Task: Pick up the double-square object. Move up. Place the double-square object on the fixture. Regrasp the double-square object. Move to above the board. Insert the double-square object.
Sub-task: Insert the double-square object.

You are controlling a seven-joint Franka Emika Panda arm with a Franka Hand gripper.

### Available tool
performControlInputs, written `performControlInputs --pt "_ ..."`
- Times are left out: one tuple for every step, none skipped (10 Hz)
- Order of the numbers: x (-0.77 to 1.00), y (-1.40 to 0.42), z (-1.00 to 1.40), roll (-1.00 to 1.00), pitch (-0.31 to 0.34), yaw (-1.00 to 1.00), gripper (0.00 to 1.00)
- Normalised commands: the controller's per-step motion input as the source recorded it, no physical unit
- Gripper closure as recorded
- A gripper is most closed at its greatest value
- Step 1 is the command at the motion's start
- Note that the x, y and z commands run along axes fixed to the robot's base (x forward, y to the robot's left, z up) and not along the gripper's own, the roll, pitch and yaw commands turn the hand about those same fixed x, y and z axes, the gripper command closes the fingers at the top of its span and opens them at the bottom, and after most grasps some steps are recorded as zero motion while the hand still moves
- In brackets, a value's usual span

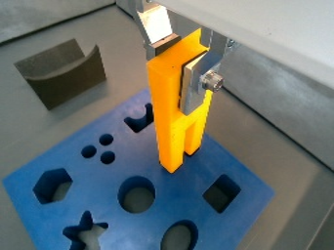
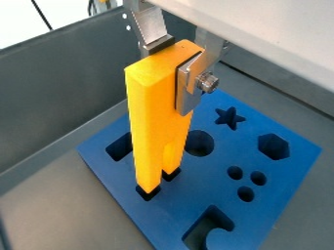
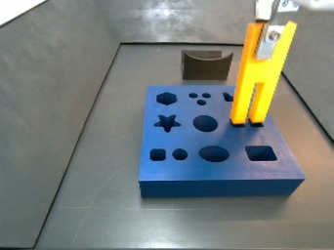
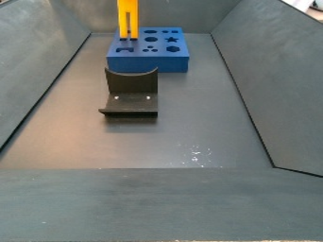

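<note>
My gripper [image 1: 179, 68] [image 2: 177, 63] is shut on the upper end of the double-square object [image 1: 170, 107] [image 2: 150, 117], a slim orange-yellow block held upright with its two prongs pointing down. In a side view the gripper [image 3: 271, 34] hangs over the right edge of the blue board [image 3: 183, 142] [image 1: 179, 190] [image 2: 290, 178]. The prong tips are just above two separate square holes in the board. The fixture [image 3: 205, 64] [image 1: 62, 73] [image 4: 130, 95] stands on the floor beside the board with nothing on it. The block [image 3: 248, 78] [image 4: 127, 24] shows in both side views.
The board [image 4: 164, 59] has star, hexagon, round and square holes around the block. Sloping grey walls [image 3: 53, 59] [image 4: 38, 95] enclose the floor on all sides. The right wall rises close beside the board's edge where the gripper hangs.
</note>
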Motion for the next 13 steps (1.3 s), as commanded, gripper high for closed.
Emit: performControlInputs --pt "0.70 -0.17 -0.31 0.12 0.131 0.00 1.00" --pt "0.73 -0.03 -0.24 0.12 0.163 0.06 1.00" --pt "0.69 0.09 -0.16 0.10 0.199 0.15 1.00" --pt "0.46 0.30 -0.10 0.09 0.193 0.21 1.00" --pt "0.29 0.22 -0.14 0.07 0.161 0.18 1.00" --pt "0.01 -0.05 -0.05 0.00 0.000 0.00 1.00" --pt "0.00 -0.11 -0.35 0.06 0.000 0.00 1.00" --pt "-0.02 -0.31 -0.86 0.26 0.000 -0.03 1.00" --pt "0.00 -0.31 -0.87 0.27 -0.004 -0.01 1.00" --pt "-0.03 -0.29 -0.82 0.29 0.000 0.00 1.00" --pt "-0.09 0.00 -0.46 0.18 0.019 -0.06 1.00" --pt "0.00 0.00 0.00 0.00 0.010 0.00 1.00" --pt "-0.02 0.00 0.00 0.00 -0.041 0.00 1.00"
